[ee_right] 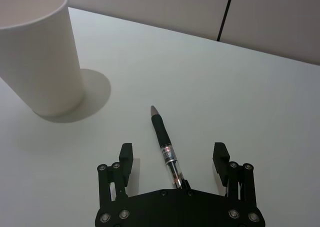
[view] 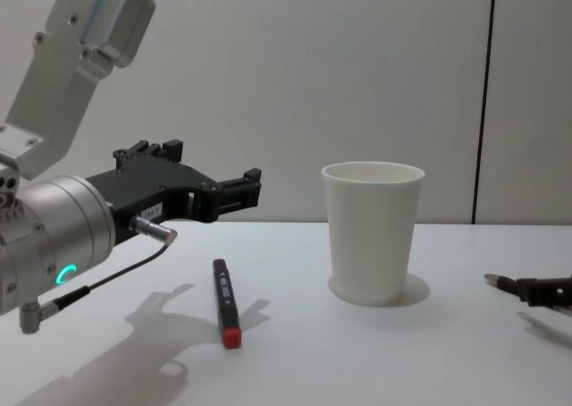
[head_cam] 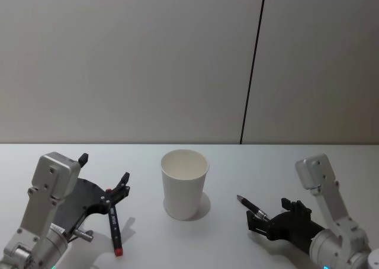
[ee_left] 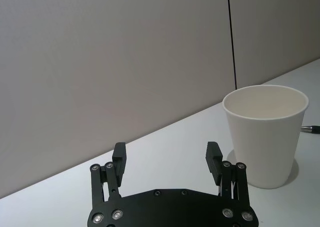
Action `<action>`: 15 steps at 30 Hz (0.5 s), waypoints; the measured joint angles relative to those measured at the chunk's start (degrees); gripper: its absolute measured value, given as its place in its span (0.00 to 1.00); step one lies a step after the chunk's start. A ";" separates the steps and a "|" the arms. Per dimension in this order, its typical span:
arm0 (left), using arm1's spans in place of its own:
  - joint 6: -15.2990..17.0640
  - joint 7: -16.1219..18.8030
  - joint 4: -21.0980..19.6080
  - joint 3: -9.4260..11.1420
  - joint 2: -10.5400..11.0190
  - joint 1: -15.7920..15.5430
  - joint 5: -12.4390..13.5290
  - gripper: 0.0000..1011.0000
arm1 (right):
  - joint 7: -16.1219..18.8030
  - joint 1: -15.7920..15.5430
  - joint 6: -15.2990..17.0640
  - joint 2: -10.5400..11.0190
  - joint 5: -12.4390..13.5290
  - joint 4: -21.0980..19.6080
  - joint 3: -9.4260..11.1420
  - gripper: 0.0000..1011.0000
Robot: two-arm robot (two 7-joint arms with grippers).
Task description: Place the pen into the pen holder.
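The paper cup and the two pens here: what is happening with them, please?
The robot seems set to put a pen into the white paper cup, which stands upright mid-table. The right gripper is low and open, straddling a black pen that lies right of the cup; nothing is gripped yet. The left gripper hovers open above a red-ended black marker on the table, left of the cup.
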 joint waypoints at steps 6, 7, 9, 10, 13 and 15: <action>0.00 0.00 0.00 0.00 0.00 0.00 0.00 0.99 | 0.01 0.16 1.54 -0.56 0.19 0.19 0.39 0.99; 0.00 0.00 0.00 0.00 0.00 0.00 0.00 0.99 | 0.01 0.19 1.87 -0.72 0.26 0.23 0.51 0.99; 0.00 0.00 0.00 0.00 0.00 0.00 0.00 0.99 | -0.02 0.20 2.25 -0.92 0.41 0.28 0.66 0.99; 0.00 0.00 0.00 0.00 0.01 0.00 0.00 0.99 | -0.05 0.22 2.42 -1.02 0.46 0.30 0.74 0.99; 0.00 0.00 0.00 0.00 0.00 0.00 0.00 0.99 | -0.16 0.26 3.12 -1.39 0.64 0.37 1.02 0.99; 0.00 0.00 0.00 0.00 0.00 0.00 0.00 0.99 | -0.20 0.27 3.53 -1.60 0.73 0.41 1.18 0.99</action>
